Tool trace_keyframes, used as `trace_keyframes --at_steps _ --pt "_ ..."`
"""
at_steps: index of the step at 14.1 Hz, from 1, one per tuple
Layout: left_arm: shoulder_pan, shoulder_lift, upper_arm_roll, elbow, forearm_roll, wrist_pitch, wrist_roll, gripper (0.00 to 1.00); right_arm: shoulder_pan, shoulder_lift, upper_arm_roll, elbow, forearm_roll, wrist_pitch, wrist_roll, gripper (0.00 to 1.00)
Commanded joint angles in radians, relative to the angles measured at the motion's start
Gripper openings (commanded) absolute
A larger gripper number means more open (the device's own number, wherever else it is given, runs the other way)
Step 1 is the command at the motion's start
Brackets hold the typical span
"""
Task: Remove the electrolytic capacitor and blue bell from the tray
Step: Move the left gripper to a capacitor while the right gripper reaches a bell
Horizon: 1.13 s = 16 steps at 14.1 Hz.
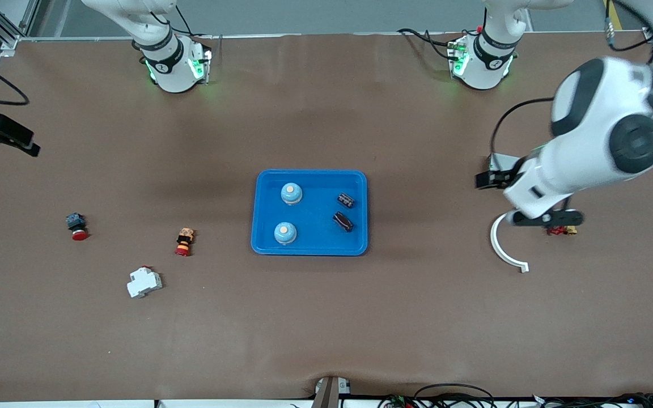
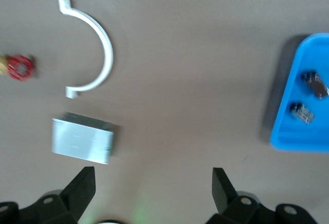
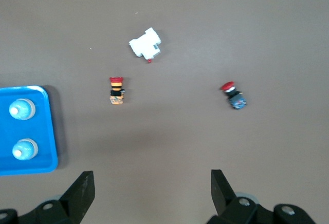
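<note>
Centrally on the tabletop (image 1: 326,317) sat a blue tray (image 1: 310,248) holding two bells (image 1: 291,193) toward the right arm's end and two capacitors (image 1: 346,199) toward the left arm's end, all apart from one another. Only a strip of the tray showed in each wrist view, with its remainder cut off.

The left gripper (image 2: 153,183) hung over bare tabletop between the tray and a grey box (image 2: 82,141), jaws spread wide and holding nothing. From the front, the arm's own bulk hid most of the box. A white arc (image 1: 502,249) lay near it, and beside that a small red and yellow part (image 1: 562,230), half covered by the arm and too blurred to name.

The right gripper (image 3: 152,183) was barely visible from the front, at the frame's edge; its wrist view showed jaws wide apart and empty, over bare tabletop. Toward that end lay a white breaker (image 1: 144,281), an orange-and-red button (image 1: 184,241) and a red-capped switch (image 1: 76,225), well apart.
</note>
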<state>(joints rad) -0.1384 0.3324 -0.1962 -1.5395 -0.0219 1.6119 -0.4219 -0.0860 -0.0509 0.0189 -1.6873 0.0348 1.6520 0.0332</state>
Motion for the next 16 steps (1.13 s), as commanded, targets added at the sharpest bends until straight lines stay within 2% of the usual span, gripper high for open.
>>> trace_keyframes --at_steps 1,4,7,9,14,16 --pt "-0.096 0.094 -0.002 0.007 -0.024 0.083 -0.249 1.00 0.057 -0.063 0.003 -0.191 0.023 0.144 0.077 1.00" --pt "-0.174 0.172 -0.002 0.007 -0.032 0.183 -0.470 1.00 0.150 -0.084 0.003 -0.362 0.088 0.297 0.218 1.00" --pt "-0.234 0.243 -0.002 0.007 -0.047 0.323 -0.682 1.00 0.323 -0.078 0.004 -0.448 0.088 0.391 0.519 1.00" --pt "-0.276 0.281 -0.002 0.009 -0.059 0.422 -0.832 1.00 0.434 -0.048 0.006 -0.462 0.080 0.448 0.718 1.00" --pt "-0.358 0.376 0.001 0.010 -0.049 0.634 -1.173 0.99 0.583 0.118 0.006 -0.460 0.079 0.627 0.963 1.00" --pt "-0.377 0.399 0.003 0.013 -0.047 0.693 -1.238 0.84 0.633 0.195 0.006 -0.456 0.077 0.704 1.034 1.00"
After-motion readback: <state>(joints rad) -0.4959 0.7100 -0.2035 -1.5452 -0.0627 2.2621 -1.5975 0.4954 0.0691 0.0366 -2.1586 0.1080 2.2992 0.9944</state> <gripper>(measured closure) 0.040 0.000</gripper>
